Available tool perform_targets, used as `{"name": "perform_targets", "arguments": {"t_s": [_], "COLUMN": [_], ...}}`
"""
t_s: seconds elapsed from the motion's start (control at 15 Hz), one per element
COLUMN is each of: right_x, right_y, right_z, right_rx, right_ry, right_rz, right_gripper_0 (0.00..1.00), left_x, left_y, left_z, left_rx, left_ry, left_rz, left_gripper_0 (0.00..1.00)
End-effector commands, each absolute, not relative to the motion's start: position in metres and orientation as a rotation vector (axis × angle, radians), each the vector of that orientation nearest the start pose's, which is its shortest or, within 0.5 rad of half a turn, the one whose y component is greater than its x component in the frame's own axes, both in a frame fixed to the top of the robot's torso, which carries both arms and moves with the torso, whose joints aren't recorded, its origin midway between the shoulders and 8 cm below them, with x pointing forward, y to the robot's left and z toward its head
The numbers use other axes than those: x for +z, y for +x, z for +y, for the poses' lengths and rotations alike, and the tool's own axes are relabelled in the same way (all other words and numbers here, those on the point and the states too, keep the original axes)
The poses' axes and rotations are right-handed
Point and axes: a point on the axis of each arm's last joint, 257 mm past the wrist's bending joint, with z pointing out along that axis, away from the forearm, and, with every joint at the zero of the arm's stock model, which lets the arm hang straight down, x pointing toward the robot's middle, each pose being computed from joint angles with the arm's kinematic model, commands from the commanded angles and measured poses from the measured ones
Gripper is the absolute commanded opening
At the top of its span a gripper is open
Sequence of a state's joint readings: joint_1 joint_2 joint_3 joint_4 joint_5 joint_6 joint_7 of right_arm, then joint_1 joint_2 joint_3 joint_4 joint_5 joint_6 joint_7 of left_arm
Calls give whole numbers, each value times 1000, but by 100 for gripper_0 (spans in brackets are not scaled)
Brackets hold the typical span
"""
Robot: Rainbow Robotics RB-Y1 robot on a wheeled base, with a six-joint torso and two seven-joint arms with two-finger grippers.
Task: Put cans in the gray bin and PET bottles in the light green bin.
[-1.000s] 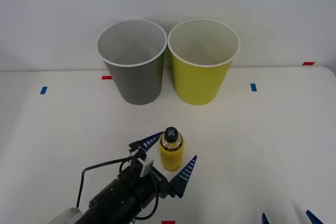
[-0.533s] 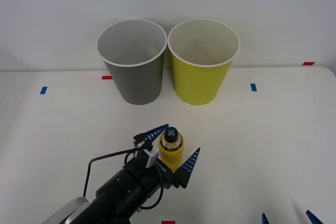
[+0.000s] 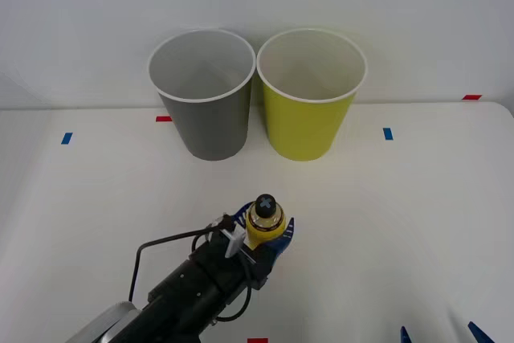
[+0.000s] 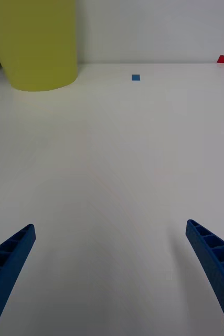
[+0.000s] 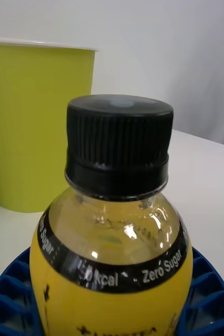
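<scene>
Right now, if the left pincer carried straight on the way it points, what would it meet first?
Likely the back wall to the right of the light green bin, beyond the PET bottle that the left pincer is gripping; the depth between them is unclear.

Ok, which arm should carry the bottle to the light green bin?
Left: the left pincer is shut on the upright bottle, below the light green bin. The right pincer waits open at the table's near edge.

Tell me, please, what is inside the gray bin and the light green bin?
Both the gray bin and the light green bin show only pale inner walls from the front view. Their bottoms are hidden by the near rims, so something small could lie there.
</scene>
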State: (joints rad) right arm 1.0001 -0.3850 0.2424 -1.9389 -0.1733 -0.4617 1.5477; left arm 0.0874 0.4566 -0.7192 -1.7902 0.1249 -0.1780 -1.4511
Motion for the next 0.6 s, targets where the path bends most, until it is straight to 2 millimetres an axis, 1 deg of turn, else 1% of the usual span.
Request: {"name": "perform_targets", "arguments": {"t_s": [0.07, 0.27, 0.47, 0.6], "right_x": [-318, -318, -318, -318], "right_y": [218, 218, 218, 218], "right_z": [-270, -270, -270, -270], "right_rx": [33, 33, 33, 33], "right_ry": [-45, -45, -45, -45], "right_rz": [1776, 1776, 1776, 1776], "right_gripper_0": [100, 100, 100, 100], "left_x": [-241, -240, -218, -198], "left_y": [379, 377, 376, 373], "left_z": [-6, -5, 11, 22], "left_rx": [-548, -511, -436, -390], "left_ry": [620, 675, 739, 758], "left_rz": [1453, 1518, 1611, 1674], "left_gripper_0": [0, 0, 0, 0]}}
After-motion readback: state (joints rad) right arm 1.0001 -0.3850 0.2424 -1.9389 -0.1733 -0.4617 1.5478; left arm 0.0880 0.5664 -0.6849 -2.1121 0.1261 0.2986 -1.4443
